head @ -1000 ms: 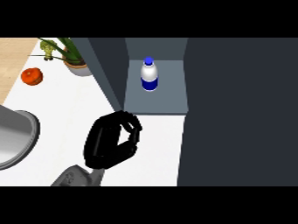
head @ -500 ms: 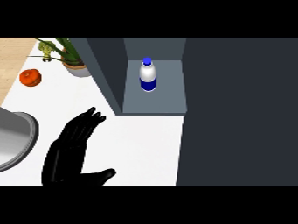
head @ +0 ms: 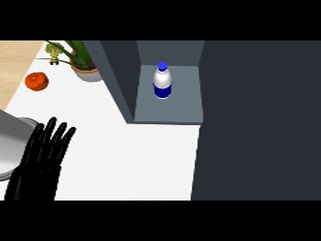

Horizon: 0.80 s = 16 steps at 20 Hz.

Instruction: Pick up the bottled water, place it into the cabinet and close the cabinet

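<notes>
Though apart from fingers (head: 52,136), bottled water (head: 163,81) upright

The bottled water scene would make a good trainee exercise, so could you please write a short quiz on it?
1. True or false: the bottled water stands upright inside the cabinet.
2. Which is nearest the potted plant? A) orange fruit B) bottled water C) left hand
3. Fill in: the left hand's fingers are ____ and hold nothing.

Key: 1 true; 2 A; 3 straight.
</notes>
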Each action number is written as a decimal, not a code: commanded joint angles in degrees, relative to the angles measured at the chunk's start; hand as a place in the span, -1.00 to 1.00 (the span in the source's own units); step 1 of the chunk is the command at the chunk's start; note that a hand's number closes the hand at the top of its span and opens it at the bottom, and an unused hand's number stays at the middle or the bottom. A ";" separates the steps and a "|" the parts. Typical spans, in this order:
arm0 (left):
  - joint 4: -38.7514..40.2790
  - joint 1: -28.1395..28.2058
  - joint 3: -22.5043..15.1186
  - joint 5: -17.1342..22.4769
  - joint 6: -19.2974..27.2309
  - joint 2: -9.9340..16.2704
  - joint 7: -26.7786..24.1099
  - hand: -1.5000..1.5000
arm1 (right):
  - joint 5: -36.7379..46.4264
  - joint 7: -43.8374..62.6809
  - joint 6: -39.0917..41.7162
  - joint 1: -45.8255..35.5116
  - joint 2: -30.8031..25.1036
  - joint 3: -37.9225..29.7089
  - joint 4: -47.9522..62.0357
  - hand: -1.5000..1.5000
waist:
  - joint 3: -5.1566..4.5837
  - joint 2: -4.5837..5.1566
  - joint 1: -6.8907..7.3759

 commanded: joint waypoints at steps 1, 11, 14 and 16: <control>-1.12 2.63 3.17 2.57 -2.64 2.80 0.02 -1.00 | 11.97 6.22 1.89 -4.85 -2.14 6.34 -9.51 1.00 | -0.19 -0.14 0.67; -4.54 8.45 7.64 6.85 -10.20 8.71 0.13 -1.00 | 3.26 7.57 -4.70 -4.24 2.15 16.83 -5.15 1.00 | -0.28 1.20 4.23; -4.85 8.08 8.83 7.55 -12.01 10.04 0.30 -1.00 | 3.29 8.01 -5.09 -6.26 1.53 17.09 -4.51 1.00 | -0.32 1.44 5.25; -4.89 9.41 9.03 7.95 -13.80 10.79 0.05 -1.00 | 2.37 9.13 -5.95 -7.90 1.47 16.30 -4.41 1.00 | -0.34 1.83 6.97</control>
